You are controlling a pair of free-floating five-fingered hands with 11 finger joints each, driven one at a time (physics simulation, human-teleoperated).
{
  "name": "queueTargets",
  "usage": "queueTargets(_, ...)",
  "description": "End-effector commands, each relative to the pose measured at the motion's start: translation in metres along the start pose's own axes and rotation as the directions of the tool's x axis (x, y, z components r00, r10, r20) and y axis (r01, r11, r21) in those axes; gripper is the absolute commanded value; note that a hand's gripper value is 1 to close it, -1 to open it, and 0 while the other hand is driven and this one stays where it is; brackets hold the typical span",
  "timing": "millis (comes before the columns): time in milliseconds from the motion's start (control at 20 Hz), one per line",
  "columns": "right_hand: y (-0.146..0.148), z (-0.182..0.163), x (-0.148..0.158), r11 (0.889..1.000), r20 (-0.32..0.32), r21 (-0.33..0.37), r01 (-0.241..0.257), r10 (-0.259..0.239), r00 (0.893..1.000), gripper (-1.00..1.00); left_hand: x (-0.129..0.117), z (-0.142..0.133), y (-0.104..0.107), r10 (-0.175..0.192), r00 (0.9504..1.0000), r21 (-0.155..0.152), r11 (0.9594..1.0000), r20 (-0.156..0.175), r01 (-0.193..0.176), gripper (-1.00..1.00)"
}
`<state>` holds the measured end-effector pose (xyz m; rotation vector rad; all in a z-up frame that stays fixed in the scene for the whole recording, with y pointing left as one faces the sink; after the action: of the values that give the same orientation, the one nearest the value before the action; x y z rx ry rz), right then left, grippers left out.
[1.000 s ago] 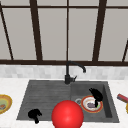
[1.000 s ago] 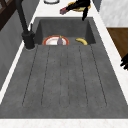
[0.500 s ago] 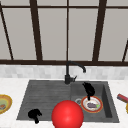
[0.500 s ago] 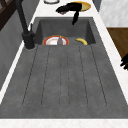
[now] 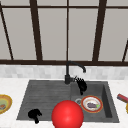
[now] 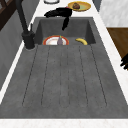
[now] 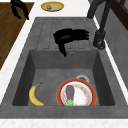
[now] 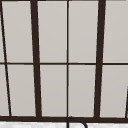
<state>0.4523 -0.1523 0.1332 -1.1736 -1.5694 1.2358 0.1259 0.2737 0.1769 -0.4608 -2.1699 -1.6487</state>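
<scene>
Your right hand [image 5: 81, 85] hovers open, fingers straight, above the basin's back edge near the faucet — left hand [image 5: 34, 114] curled, holding nothing.

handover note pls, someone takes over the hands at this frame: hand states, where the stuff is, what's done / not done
Right hand: open, fingers straight, holding nothing, in the air above the basin's back edge near the faucet.
Left hand: idle at the sink's front left corner, fingers curled, holding nothing.
Plate with an eggplant lies on the basin floor; banana lies beside it, apart.
Done: nothing grasped. Left: plate, eggplant and banana all untouched in the basin.
</scene>
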Motion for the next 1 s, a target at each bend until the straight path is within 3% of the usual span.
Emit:
queueTargets(0,0.019,-0.031,0.009,0.999,0.010,-0.006,-0.048,0.048,0.999,-1.00,0.000,0.000,0.000,0.000,1.0000,0.000,1.0000,0.000,0.000,0.00)
queueTargets(200,0.033,-0.058,0.000,0.999,0.060,0.005,-0.050,0.050,0.997,-1.00,0.000,0.000,0.000,0.000,1.0000,0.000,1.0000,0.000,0.000,0.00)
queueTargets(500,0.043,-0.105,-0.002,0.998,0.057,0.063,0.003,-0.006,0.998,-1.00,0.000,0.000,0.000,0.000,1.0000,0.000,1.0000,0.000,0.000,0.00)
queueTargets(750,0.050,-0.141,-0.010,0.998,0.047,0.055,0.002,-0.004,0.999,-1.00,0.000,0.000,0.000,0.000,1.0000,0.000,1.0000,0.000,0.000,0.00)
queueTargets(950,0.056,-0.170,-0.017,0.995,0.053,0.095,0.012,-0.017,0.998,-1.00,0.000,0.000,0.000,0.000,1.0000,0.000,1.0000,0.000,0.000,0.00)
